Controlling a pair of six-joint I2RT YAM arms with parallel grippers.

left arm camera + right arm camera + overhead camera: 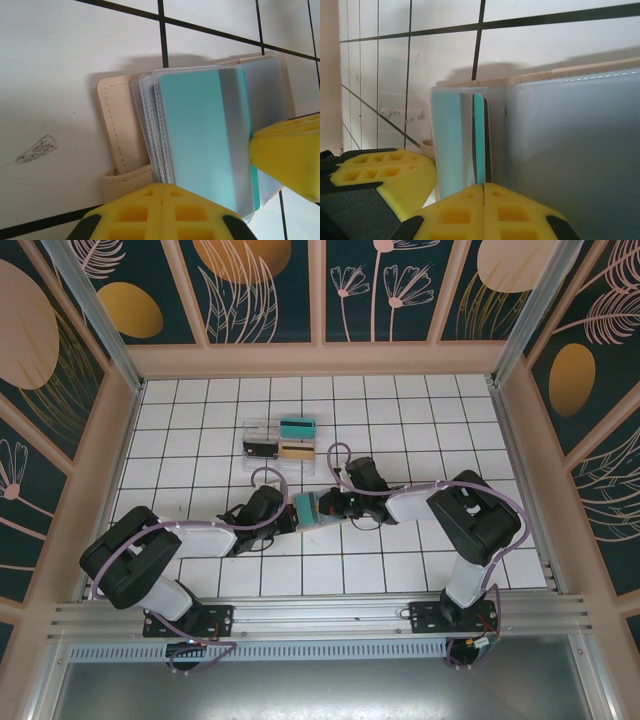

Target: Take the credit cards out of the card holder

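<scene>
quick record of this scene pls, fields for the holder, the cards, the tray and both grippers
card holder: between the two grippers, clear sleeves fanned open
teal card: in the holder's sleeves, one edge pinched
left gripper: shut on the card holder's tan edge
right gripper: shut, apparently on the teal card's edge
clear tray: on the tiles beyond the arms
in the tray: second teal card, black card, tan-gold card
task state: one card not yet out of the holder
</scene>
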